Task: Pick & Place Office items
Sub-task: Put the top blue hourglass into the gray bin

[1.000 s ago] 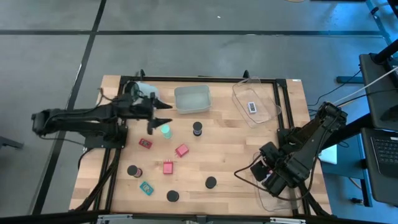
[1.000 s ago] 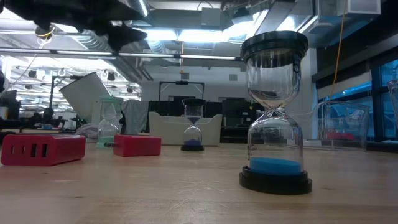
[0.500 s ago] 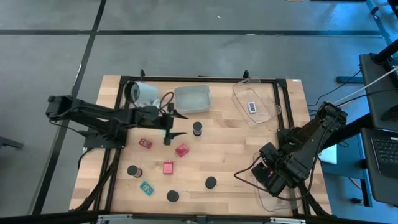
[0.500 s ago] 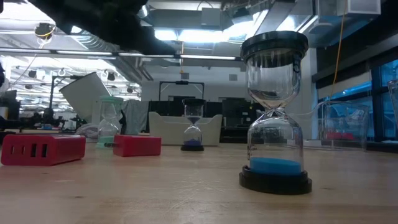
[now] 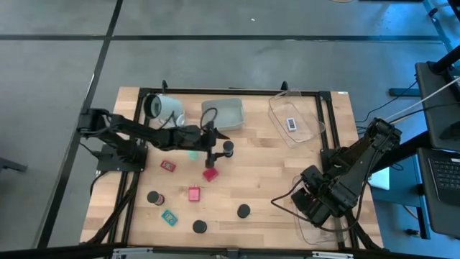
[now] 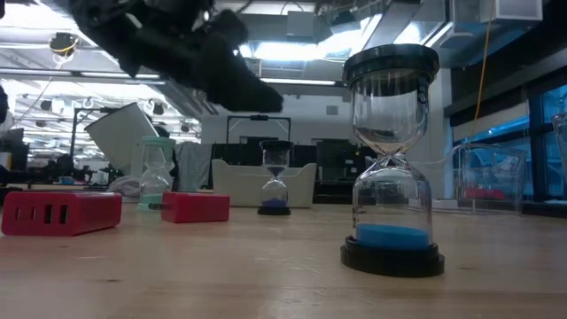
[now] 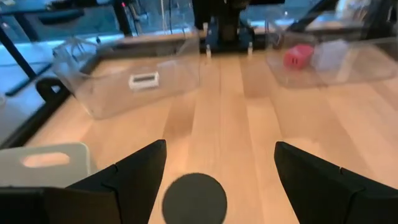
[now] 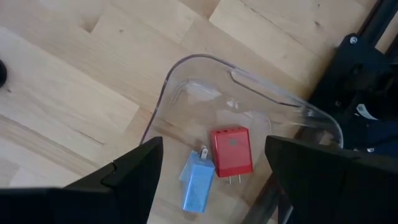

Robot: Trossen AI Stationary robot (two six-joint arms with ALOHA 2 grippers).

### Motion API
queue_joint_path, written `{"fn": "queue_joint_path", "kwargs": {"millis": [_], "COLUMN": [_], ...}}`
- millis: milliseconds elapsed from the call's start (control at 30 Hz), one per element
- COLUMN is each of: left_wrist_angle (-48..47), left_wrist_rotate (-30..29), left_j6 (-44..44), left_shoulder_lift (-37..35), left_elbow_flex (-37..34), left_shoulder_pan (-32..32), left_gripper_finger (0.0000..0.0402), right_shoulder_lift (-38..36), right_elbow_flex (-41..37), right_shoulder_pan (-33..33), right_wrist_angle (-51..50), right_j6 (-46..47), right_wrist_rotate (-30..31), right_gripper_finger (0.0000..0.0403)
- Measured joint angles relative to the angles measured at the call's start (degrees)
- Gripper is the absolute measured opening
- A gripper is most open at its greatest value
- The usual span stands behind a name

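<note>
Left gripper [image 5: 213, 152] extended over the middle of the desk [image 5: 273, 187], fingers spread wide, holding nothing; it hangs just beside a black-capped hourglass [image 5: 228, 149], whose round black top [image 7: 194, 198] sits between the open fingers in the left wrist view; a red block [image 5: 210, 173] lies just below the gripper in the high view. Right gripper [image 8: 211, 163] at the desk's right side near the front corner, jaws wide apart and empty, above a clear tray [image 8: 186, 81] containing a red charger [image 8: 232, 149] and a pale blue charger [image 8: 198, 186] side by side.

Office items remaining on the desk: a second red block [image 5: 195, 193] and a third [image 5: 167, 166] left of centre; a teal rectangle [image 5: 169, 216] near the front left; black caps [image 5: 244, 211] and [image 5: 199, 226] toward the front edge; another [image 5: 153, 197] at the left. A further clear tray [image 5: 310, 122] at the rear right holds one pale rectangle [image 5: 292, 124]; a grey tray [image 5: 223, 115] and white cylinder [image 5: 164, 108] stand along the rear edge.
</note>
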Motion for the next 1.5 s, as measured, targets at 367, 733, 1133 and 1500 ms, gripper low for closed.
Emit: {"fn": "queue_joint_path", "kwargs": {"millis": [367,733,1133,1500], "left_wrist_angle": [0.0,-0.4,-3.7,-5.9], "left_wrist_rotate": [-1.6,-2.8,1.0,2.4], "left_j6": [3.5,3.5,-1.8,-5.1], "left_shoulder_lift": [6.4,8.8,8.8,8.8], "left_elbow_flex": [3.6,3.6,3.5,3.5], "left_shoulder_pan": [0.0,2.6,4.1,4.1], "left_gripper_finger": [0.0297,0.0297,0.0297,0.0289], "right_shoulder_lift": [0.0,0.0,0.0,0.0], "right_elbow_flex": [0.0,0.0,0.0,0.0], "right_shoulder_pan": [0.0,0.0,0.0,0.0], "right_wrist_angle": [0.0,0.0,0.0,0.0], "right_j6": [1.2,1.1,1.1,1.1], "right_wrist_rotate": [0.0,0.2,0.2,0.2], "right_gripper_finger": [0.0286,0.0286,0.0286,0.0286]}}
